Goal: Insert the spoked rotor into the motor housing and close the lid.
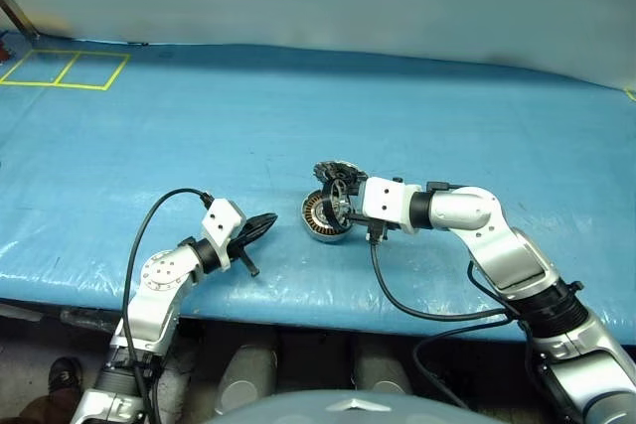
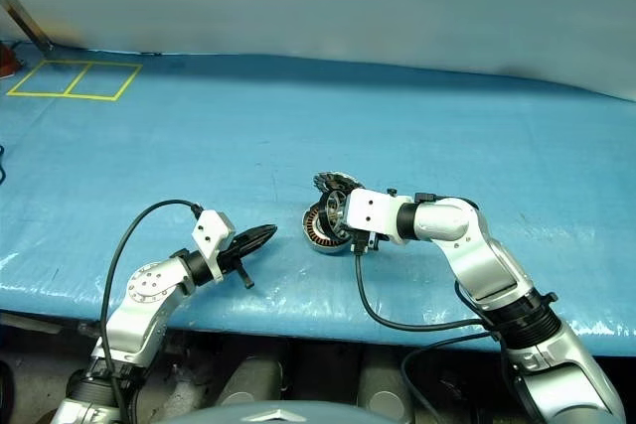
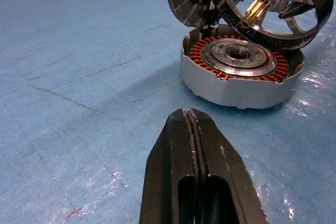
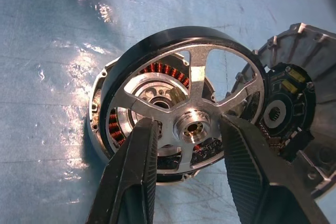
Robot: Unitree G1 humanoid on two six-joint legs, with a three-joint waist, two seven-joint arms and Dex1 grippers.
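Black spoked rotor (image 4: 181, 114) gripped, tilted over motor housing (image 3: 239, 74).

The right tool (image 4: 191, 145) grips the spoked rotor (image 4: 184, 103) right over the motor housing (image 4: 105, 124); the lid (image 4: 294, 93) sits beside them.

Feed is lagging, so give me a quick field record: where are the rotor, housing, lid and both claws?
rotor: spoked rotor gripped in right claw, tilted just above housing, not seated
housing: motor housing on the blue table, windings exposed
lid: lid open, leaning at housing's far edge
left claw: left claw shut, empty, aimed at housing, apart from it
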